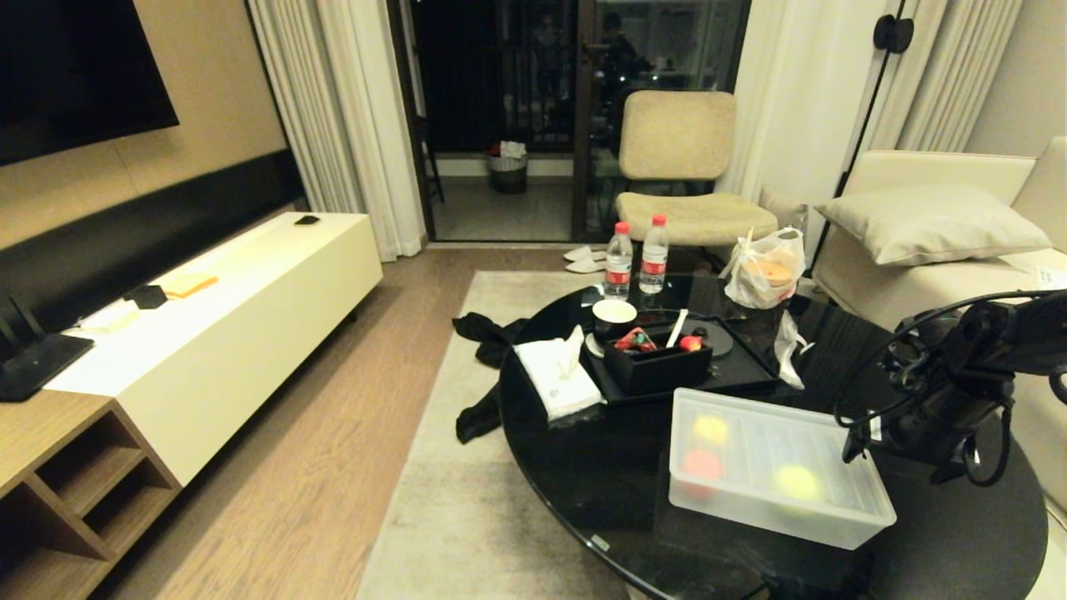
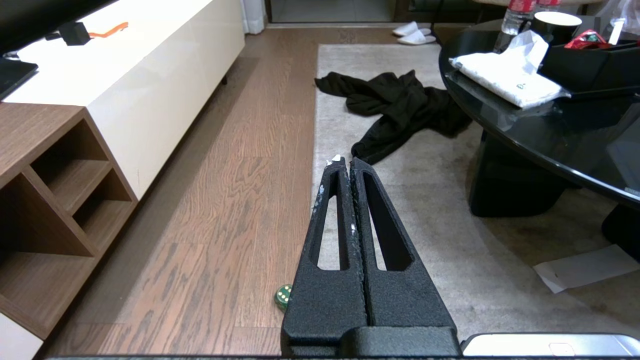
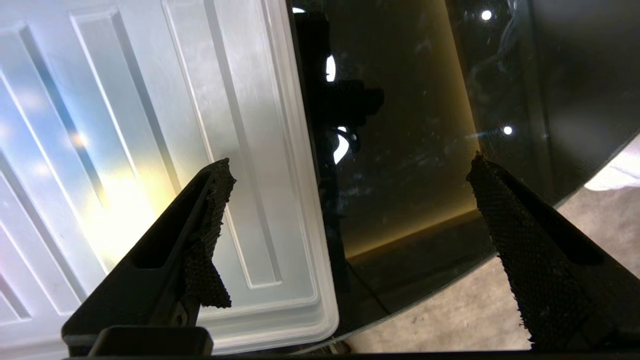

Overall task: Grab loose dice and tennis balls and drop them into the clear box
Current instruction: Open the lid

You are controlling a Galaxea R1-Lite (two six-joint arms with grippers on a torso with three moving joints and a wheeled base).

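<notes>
Your landmark is the round black glass coffee table. On its near right part sits the clear box, a translucent whitish rectangular plastic tub, with its flat ribbed matching lid lying on top. Through the plastic you can make out three blurred shapes: one yellow, one red, one yellow-green. Whether each is a die or a tennis ball cannot be told through the plastic.

Your right gripper hangs over the table at the tub's right end, straddling the lid's edge; its fingers stand wide apart and hold nothing. In my judgement you are at the lid: either it has just been set down, or it must come off before anything more can be dropped in.

Your left gripper is off the table's left side, held level high above the floor, fingers pressed together and empty. One small green die with pale pips lies loose on the wooden floor below it, well apart from the table.

That die is outstanding. The next move calls for a reach down to the floor, a grip wide enough for the die, and an open tub.
</notes>
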